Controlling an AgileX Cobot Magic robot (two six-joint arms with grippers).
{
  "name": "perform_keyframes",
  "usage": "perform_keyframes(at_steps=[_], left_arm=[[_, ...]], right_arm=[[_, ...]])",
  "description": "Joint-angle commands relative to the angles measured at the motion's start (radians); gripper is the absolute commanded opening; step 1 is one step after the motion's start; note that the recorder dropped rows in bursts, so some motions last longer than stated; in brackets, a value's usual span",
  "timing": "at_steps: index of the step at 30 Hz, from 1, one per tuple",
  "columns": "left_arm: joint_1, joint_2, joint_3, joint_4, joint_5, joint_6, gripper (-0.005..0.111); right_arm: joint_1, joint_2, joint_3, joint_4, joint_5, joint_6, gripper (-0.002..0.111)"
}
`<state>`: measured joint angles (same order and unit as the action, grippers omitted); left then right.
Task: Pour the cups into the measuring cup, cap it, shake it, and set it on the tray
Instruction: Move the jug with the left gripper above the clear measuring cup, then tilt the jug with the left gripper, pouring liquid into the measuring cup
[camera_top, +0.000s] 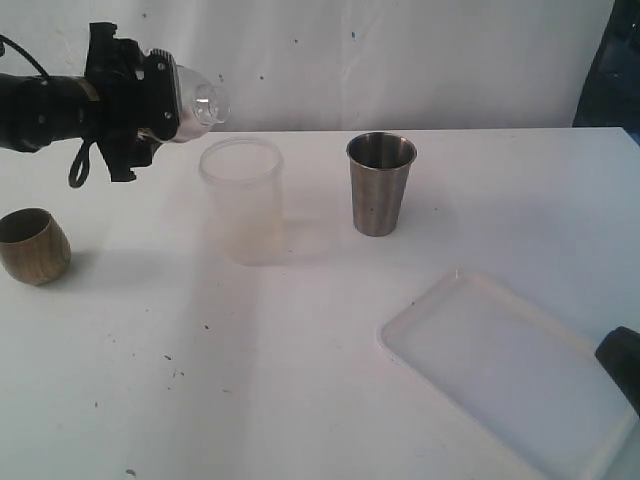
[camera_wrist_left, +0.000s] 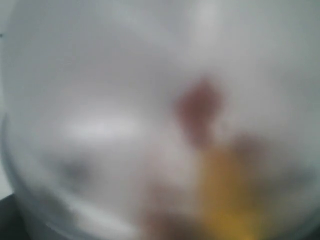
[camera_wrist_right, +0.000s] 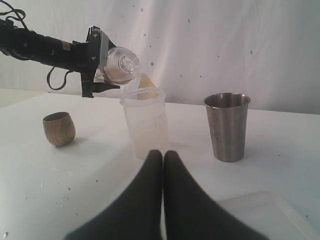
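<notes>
The measuring cup (camera_top: 241, 203) (camera_wrist_right: 145, 122) stands open and upright mid-table, with faint scale marks on its side. My left gripper (camera_top: 172, 102) (camera_wrist_right: 101, 64) grips a clear dome lid (camera_top: 205, 101) (camera_wrist_right: 122, 65), held tilted just above and left of the cup's rim. That lid (camera_wrist_left: 150, 100) fills the left wrist view as a blur. The steel tumbler (camera_top: 380, 185) (camera_wrist_right: 227, 126) stands upright to the right of the measuring cup. At the far left sits the wooden cup (camera_top: 33, 245) (camera_wrist_right: 59, 128). My right gripper (camera_wrist_right: 163, 156) (camera_top: 622, 365) is shut and empty, well above the tray (camera_top: 500, 385) (camera_wrist_right: 265, 212).
A white wall closes off the back of the table. The tray lies at the front right, reaching the table's edge. Dark specks dot the tabletop at front left. A small yellowish shape (camera_wrist_right: 145, 80) shows behind the measuring cup's rim.
</notes>
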<state>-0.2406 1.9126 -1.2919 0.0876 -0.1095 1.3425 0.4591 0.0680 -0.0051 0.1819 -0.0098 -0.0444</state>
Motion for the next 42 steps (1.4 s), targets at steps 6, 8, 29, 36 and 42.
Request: perform_keyframes(at_steps=[6,8,29,36,42], left_arm=[[-0.003,0.015,-0.037,0.016,-0.047,0.162,0.000],[-0.003,0.015,-0.037,0.045,-0.047,0.178,0.000],[-0.003,0.020,-0.101,0.149,-0.098,0.184,0.000],[-0.003,0.026,-0.105,0.214,-0.090,0.209,0.000],[-0.003,0.049,-0.105,0.265,-0.096,0.235,0.000]], right_arm=[[-0.012,-0.006,0.005,0.001,-0.018,-0.003,0.000],[-0.012,-0.006,0.005,0.001,-0.018,-0.003,0.000],[-0.012,-0.006,0.005,0.001,-0.018,-0.003,0.000],[-0.012,-0.006,0.005,0.001,-0.020,-0.003,0.000],[-0.012,-0.006,0.005,0.001,-0.020,-0.003,0.000]])
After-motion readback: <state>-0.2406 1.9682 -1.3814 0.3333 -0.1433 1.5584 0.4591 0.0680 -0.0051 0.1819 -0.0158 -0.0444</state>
